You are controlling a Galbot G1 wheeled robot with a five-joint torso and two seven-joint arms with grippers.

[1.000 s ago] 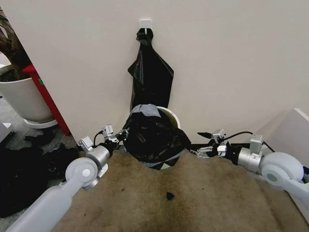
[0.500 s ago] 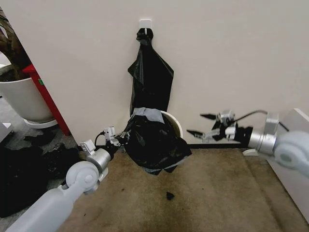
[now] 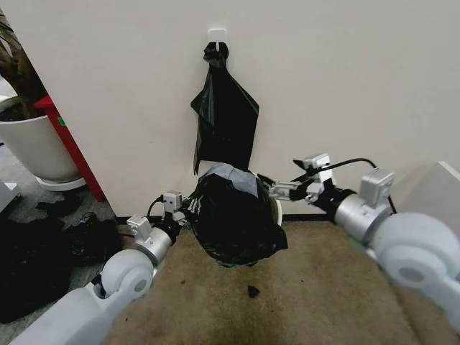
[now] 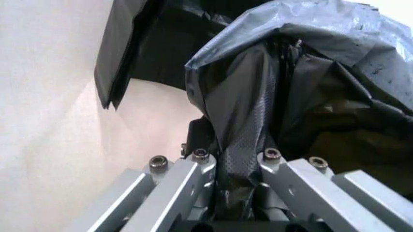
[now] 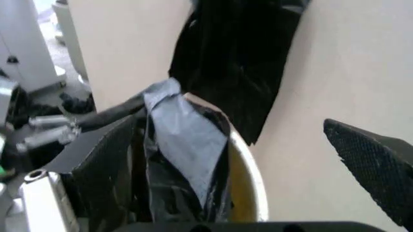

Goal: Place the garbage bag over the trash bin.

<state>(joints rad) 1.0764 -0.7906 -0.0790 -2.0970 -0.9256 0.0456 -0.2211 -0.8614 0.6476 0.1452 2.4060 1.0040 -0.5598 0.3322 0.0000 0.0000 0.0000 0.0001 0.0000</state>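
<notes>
Left gripper (image 3: 185,213) clamped on left edge of garbage bag (image 3: 233,223) — film bunched between pads. Right gripper (image 3: 277,188) spread wide just right of trash bin (image 5: 248,181) rim — bag draped over bin, right edge nearest right arm.

The garbage bag (image 3: 233,223) is thin black plastic, glossy and heavily wrinkled, with a fine embossed grain visible in the left wrist view. The trash bin (image 5: 248,179) is smooth white plastic. The left gripper (image 4: 235,166) has brushed silver metal links with hex screws. The floor carpet (image 3: 287,302) is matt, rough brown.
</notes>
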